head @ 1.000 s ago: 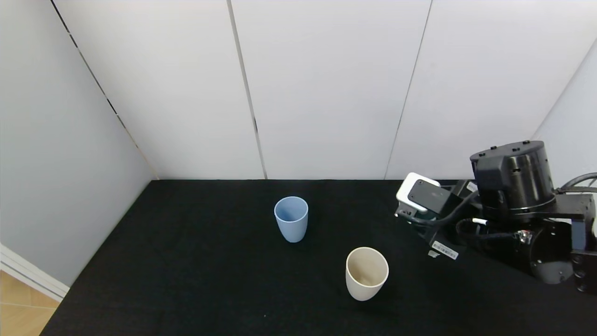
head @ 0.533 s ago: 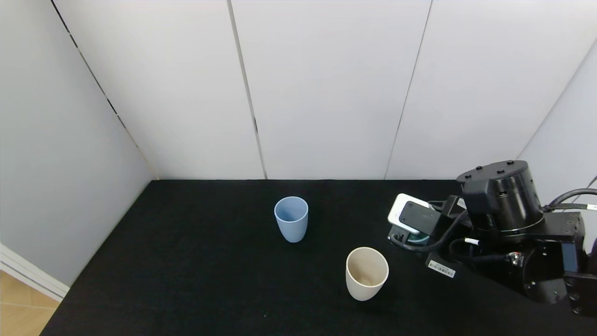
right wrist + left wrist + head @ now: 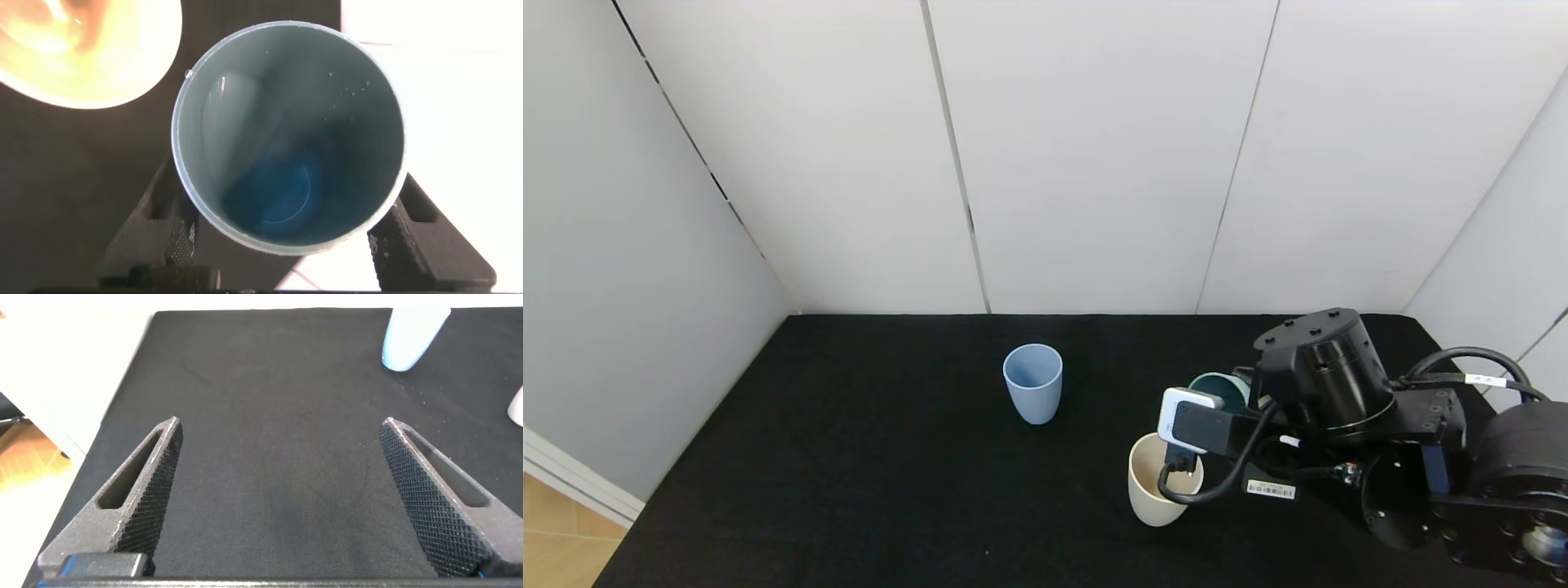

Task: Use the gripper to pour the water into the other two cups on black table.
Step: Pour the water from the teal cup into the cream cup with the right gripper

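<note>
My right gripper (image 3: pixel 288 233) is shut on the teal-green tumbler (image 3: pixel 288 135), one finger on each side of it. Water and droplets show inside the tumbler. In the head view the teal tumbler (image 3: pixel 1217 389) is held just behind and right of the cream-white cup (image 3: pixel 1147 494), whose mouth (image 3: pixel 90 49) lies beside the teal rim. The light blue cup (image 3: pixel 1033 382) stands upright further left on the black table (image 3: pixel 866 457). My left gripper (image 3: pixel 281 425) is open and empty over the bare cloth and is out of the head view.
White wall panels (image 3: pixel 1094 163) close the table's back and sides. The table's left edge (image 3: pixel 686 441) drops to a wooden floor. The right arm's wrist (image 3: pixel 1319 363) and cables fill the table's right front. The light blue cup (image 3: pixel 413 335) shows far ahead in the left wrist view.
My right arm has moved left and toward the front with the teal tumbler, from the table's right side to just beside the cream-white cup. Both cups have stayed put.
</note>
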Tool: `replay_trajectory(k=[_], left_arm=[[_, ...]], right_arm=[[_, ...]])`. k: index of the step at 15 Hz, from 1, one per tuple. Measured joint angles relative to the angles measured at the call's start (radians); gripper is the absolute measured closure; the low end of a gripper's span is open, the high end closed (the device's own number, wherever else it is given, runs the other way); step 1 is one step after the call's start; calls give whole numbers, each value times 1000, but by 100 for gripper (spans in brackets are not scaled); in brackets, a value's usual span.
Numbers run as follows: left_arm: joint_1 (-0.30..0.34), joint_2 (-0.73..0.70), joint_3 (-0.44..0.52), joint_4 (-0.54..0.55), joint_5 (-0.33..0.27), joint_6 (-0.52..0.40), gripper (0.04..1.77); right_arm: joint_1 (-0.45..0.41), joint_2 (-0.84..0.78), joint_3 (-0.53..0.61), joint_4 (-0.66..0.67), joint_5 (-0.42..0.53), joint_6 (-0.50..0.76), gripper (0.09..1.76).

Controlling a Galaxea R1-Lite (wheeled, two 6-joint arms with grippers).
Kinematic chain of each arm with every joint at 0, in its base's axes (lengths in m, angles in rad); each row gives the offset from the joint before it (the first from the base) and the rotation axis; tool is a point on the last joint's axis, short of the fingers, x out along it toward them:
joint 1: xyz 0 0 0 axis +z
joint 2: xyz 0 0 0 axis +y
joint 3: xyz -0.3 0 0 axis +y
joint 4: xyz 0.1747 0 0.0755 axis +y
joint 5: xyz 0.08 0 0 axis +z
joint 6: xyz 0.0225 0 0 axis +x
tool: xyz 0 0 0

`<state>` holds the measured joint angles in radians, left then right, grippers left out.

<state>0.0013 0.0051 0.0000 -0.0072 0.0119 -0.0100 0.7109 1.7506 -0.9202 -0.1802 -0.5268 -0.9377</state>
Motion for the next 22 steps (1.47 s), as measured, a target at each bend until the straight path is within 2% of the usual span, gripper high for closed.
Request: replay_trajectory(k=[13, 22], left_arm=[[0, 0, 0, 0, 0, 0, 9], [0, 0, 0, 0, 0, 0, 9]], right_arm=[[25, 103, -101, 4, -115, -364, 68], [42, 108, -124, 3, -138, -482, 68]])
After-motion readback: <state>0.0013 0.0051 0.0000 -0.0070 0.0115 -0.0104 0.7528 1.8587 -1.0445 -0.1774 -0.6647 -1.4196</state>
